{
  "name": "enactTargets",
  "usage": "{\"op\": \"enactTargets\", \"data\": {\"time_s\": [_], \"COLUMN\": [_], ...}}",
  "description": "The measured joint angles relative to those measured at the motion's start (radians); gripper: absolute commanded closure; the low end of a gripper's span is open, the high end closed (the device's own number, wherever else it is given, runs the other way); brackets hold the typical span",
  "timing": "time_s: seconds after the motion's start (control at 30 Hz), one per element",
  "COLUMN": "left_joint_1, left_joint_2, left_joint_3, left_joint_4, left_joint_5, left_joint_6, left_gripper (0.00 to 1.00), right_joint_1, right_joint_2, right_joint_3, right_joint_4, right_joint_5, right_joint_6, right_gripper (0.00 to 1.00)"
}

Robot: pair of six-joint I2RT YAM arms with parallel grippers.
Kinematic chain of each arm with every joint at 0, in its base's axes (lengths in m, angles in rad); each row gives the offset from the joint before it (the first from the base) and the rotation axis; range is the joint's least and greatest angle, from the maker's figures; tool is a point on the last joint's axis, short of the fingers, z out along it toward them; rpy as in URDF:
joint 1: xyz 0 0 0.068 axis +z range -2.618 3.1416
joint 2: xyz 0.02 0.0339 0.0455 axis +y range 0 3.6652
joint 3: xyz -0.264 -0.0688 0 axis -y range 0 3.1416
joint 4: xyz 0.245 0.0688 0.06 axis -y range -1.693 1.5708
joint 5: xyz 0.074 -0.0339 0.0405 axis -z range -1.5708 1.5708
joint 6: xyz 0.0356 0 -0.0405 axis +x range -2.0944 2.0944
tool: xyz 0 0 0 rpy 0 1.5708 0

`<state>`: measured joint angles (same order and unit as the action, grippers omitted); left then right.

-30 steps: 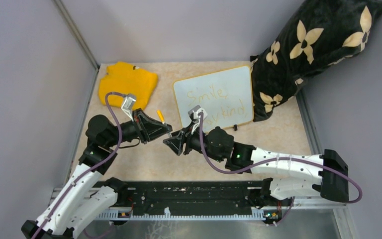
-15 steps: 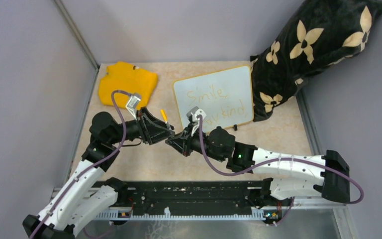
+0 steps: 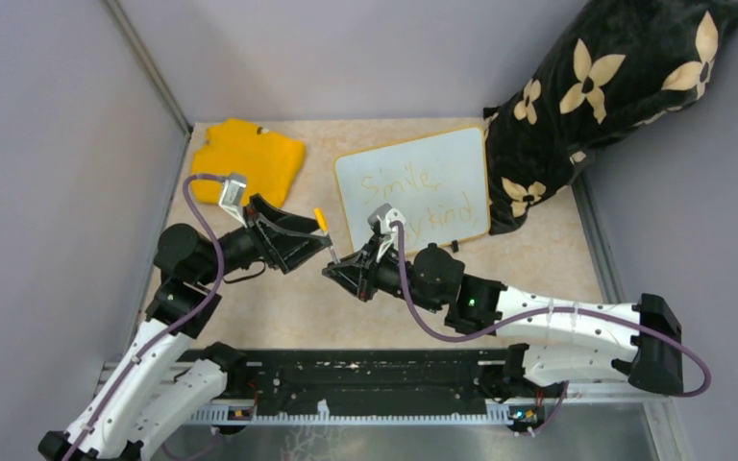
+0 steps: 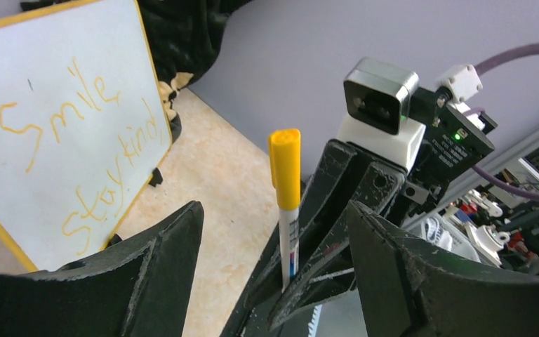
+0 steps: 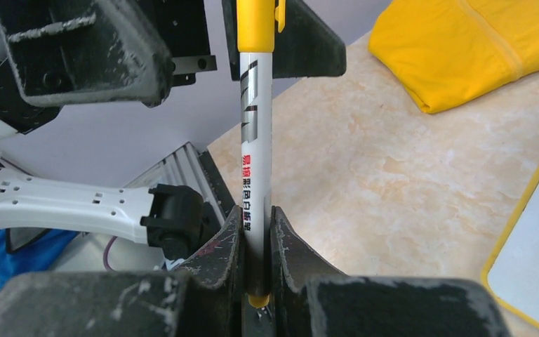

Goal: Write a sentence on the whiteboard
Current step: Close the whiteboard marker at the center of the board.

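Observation:
The whiteboard (image 3: pixel 461 158) leans at the back against a dark pillow, and the sentence (image 3: pixel 404 182) "Smile" and "Stay kind" runs across it in thin orange marker in two lines. In the left wrist view the whiteboard (image 4: pixel 49 63) and the sentence (image 4: pixel 77 133) fill the left side. My right gripper (image 3: pixel 332 272) is shut on the white barrel of a yellow-capped marker (image 3: pixel 325 235), cap end up. The right wrist view shows the marker (image 5: pixel 256 140) clamped in the right gripper (image 5: pixel 256 214). My left gripper (image 4: pixel 274 207) stands open around the marker (image 4: pixel 285 189) without touching it.
A yellow cloth (image 3: pixel 247 158) lies at the back left. A black pillow with cream flowers (image 3: pixel 605 86) stands at the back right behind the board. Grey walls close in the beige tabletop (image 3: pixel 538 254). Both arms meet in the middle.
The right gripper has shut on the marker's barrel. The left gripper, which held the marker a second ago, has opened wide and drawn back a little to the left.

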<state>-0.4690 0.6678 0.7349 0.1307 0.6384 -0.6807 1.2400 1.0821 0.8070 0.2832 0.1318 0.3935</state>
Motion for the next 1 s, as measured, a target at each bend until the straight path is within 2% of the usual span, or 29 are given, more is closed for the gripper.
{"op": "enactTargets", "data": {"time_s": [0.2,0.5,0.63,0.87,1.0], "left_joint_1": [0.0,0.0,0.0,-0.003,-0.003], "left_joint_2": [0.018,0.032,0.03,0.026,0.019], "left_joint_3": [0.008,0.009,0.01,0.011,0.011], "left_joint_4": [0.021,0.043,0.053,0.074,0.08], "left_joint_5": [-0.053,-0.082,-0.085,-0.069,-0.058], "left_joint_6": [-0.009,-0.026,-0.031,-0.048,-0.059], "left_gripper": [0.34,0.45,0.53,0.77,1.0], "right_joint_1": [0.0,0.0,0.0,-0.001,-0.001], "right_joint_2": [0.0,0.0,0.0,0.0,0.0], "right_joint_3": [0.0,-0.001,-0.002,-0.002,-0.004], "right_joint_4": [0.0,0.0,0.0,-0.004,-0.007], "right_joint_5": [-0.016,-0.029,-0.028,-0.023,-0.017], "right_joint_6": [0.0,0.0,0.0,0.0,0.0], "right_gripper": [1.0,1.0,1.0,1.0,1.0]}}
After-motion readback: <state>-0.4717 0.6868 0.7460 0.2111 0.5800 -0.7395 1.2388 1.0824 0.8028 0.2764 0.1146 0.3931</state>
